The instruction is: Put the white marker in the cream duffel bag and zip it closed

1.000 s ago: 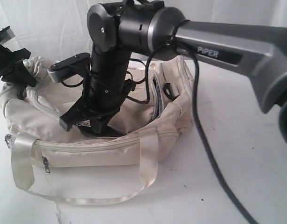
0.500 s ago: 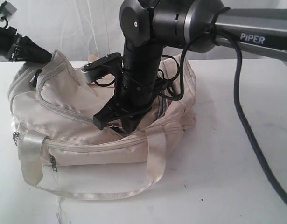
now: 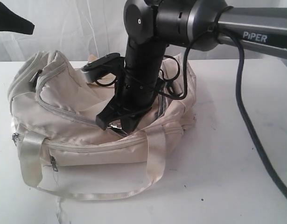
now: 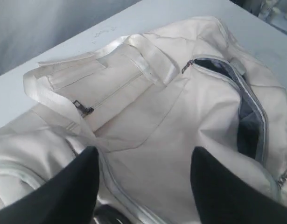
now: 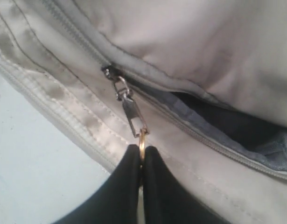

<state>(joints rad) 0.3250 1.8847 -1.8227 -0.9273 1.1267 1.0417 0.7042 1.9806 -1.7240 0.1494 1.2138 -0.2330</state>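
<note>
The cream duffel bag (image 3: 87,140) lies on the white table, its top zipper still gaping dark (image 5: 236,123) along part of its length. My right gripper (image 3: 116,123) reaches down onto the bag's top and is shut on the metal ring zipper pull (image 5: 141,139), which hangs from the slider (image 5: 129,112). My left gripper (image 4: 143,161) hovers open above the bag's fabric (image 4: 157,107), with nothing between its fingers (image 4: 73,186). In the exterior view only its dark tip shows, at the top left corner (image 3: 15,21). The white marker is out of view.
The right arm's black cable (image 3: 246,116) trails down across the table on the right. The bag's shiny webbing handle (image 3: 155,154) loops out over the table (image 3: 236,186) in front of the bag. A small side-pocket zipper (image 3: 52,162) sits on the front left.
My left gripper has opened, let go of the bag's left end and pulled away up and to the left. The right gripper stays shut on the zipper ring.
</note>
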